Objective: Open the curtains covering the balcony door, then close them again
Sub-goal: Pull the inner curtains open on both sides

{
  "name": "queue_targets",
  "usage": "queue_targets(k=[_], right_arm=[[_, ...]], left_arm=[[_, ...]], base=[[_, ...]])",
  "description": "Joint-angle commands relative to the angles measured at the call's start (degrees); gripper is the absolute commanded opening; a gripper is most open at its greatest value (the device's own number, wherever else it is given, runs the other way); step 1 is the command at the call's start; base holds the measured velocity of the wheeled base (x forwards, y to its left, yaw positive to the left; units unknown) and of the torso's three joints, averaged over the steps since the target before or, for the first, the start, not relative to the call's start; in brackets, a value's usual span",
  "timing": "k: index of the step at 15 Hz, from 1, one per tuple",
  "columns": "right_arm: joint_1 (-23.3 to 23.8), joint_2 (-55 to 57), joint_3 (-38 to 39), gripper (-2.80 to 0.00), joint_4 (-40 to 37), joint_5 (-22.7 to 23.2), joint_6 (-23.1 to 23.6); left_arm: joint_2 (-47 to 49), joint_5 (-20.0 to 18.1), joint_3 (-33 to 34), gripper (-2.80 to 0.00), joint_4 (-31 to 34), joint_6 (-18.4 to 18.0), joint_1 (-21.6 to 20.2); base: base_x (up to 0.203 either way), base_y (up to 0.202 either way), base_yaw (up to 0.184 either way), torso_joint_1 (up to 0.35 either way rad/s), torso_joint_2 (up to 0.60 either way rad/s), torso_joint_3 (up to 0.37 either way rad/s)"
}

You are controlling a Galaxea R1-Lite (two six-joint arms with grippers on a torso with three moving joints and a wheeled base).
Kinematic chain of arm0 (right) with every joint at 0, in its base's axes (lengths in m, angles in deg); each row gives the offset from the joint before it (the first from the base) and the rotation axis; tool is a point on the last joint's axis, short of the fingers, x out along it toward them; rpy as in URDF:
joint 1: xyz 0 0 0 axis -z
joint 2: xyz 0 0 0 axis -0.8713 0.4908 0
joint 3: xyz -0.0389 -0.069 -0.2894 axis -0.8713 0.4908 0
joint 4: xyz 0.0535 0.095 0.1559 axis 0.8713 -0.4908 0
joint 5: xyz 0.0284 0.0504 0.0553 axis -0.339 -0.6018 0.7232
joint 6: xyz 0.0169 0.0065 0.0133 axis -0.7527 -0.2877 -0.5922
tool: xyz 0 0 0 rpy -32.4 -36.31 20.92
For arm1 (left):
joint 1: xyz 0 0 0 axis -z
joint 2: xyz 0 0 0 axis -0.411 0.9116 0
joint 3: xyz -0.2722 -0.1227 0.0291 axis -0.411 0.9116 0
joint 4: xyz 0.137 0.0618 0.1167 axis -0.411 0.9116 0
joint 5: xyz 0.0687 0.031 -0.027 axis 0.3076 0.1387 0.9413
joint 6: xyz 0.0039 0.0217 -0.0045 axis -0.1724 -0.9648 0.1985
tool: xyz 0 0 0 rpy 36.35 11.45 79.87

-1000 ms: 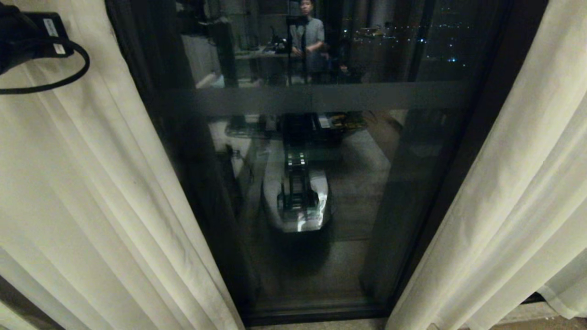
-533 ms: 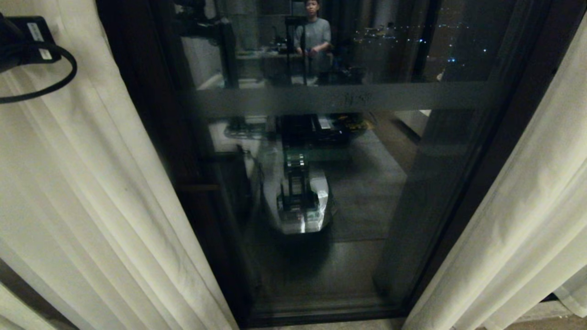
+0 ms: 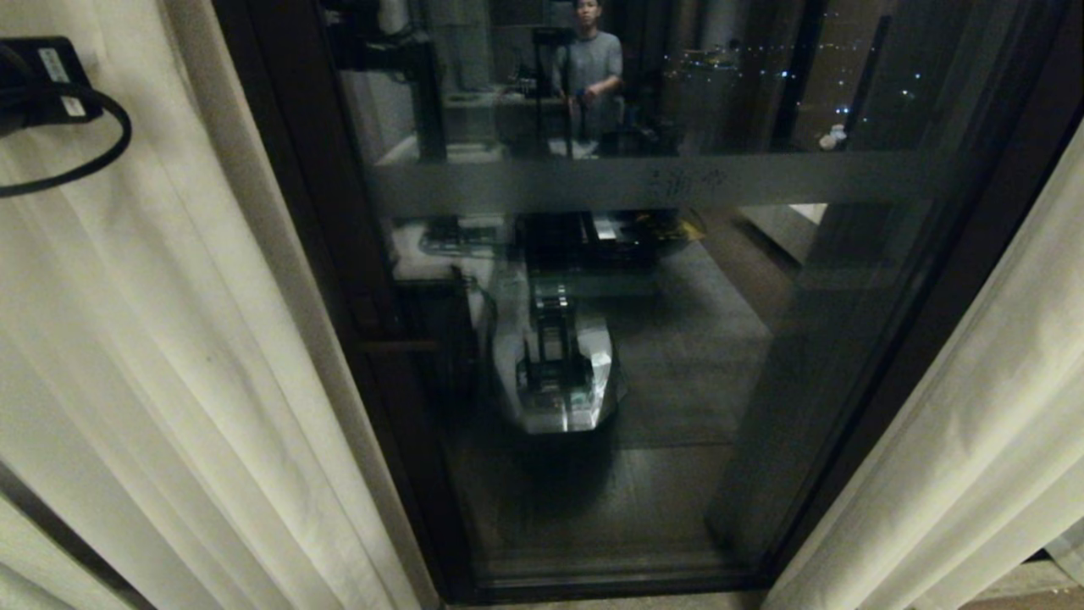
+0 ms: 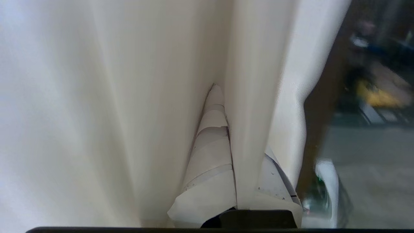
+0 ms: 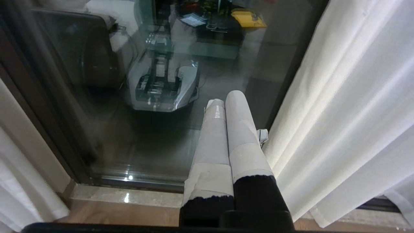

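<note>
The two cream curtains hang parted. The left curtain (image 3: 169,339) and the right curtain (image 3: 974,440) flank the bare glass of the balcony door (image 3: 720,339), which has a dark frame and a frosted band (image 3: 635,182). My left gripper (image 4: 228,97) is shut on a vertical fold of the left curtain (image 4: 252,97); a taped finger (image 4: 210,145) shows on each side of the fold. In the head view only that arm's black wrist and cable (image 3: 42,85) show, at the top left. My right gripper (image 5: 225,98) is shut and empty, low down beside the right curtain (image 5: 339,113).
The glass mirrors my own base (image 3: 555,381) and a person (image 3: 593,68) standing in the room behind me. A small dark handle (image 3: 394,345) sits on the door's left frame. A pale stone sill (image 5: 113,197) runs along the door's foot.
The whole picture has shifted a little. The gap between the curtains looks wider: the right curtain sits further right, the left wrist further left, and more of the door's left frame shows.
</note>
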Motion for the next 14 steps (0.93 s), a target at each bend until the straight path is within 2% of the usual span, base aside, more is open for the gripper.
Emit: queue_targets(k=[1, 3, 7, 11, 14], right_arm=[[-0.04, -0.02, 0.01, -2.8, -0.02, 0.03, 0.07], [0.0, -0.02, 0.01, -2.8, -0.02, 0.03, 0.07], [0.01, -0.02, 0.01, -2.8, -0.02, 0.03, 0.07], [-0.06, -0.02, 0.01, -2.8, -0.02, 0.03, 0.07], [0.01, -0.02, 0.01, -2.8, -0.02, 0.03, 0.07]], left_arm=[[0.29, -0.01, 0.09, -2.8, -0.05, 0.72, -0.17], [0.74, -0.24, 0.04, -2.8, -1.23, 1.84, -2.51], [4.2, -0.52, 0.0, -2.8, -10.02, 4.73, -9.24], [4.43, -6.73, 0.0, -2.8, -11.12, 8.23, -16.15], [4.71, -8.79, -0.09, -2.8, -11.15, 8.5, -20.26]], base=[[0.0, 0.0, 0.0, 0.0, 0.0, 0.0], [0.0, 0.0, 0.0, 0.0, 0.0, 0.0], [0.0, 0.0, 0.0, 0.0, 0.0, 0.0], [0.0, 0.0, 0.0, 0.0, 0.0, 0.0], [0.0, 0.0, 0.0, 0.0, 0.0, 0.0]])
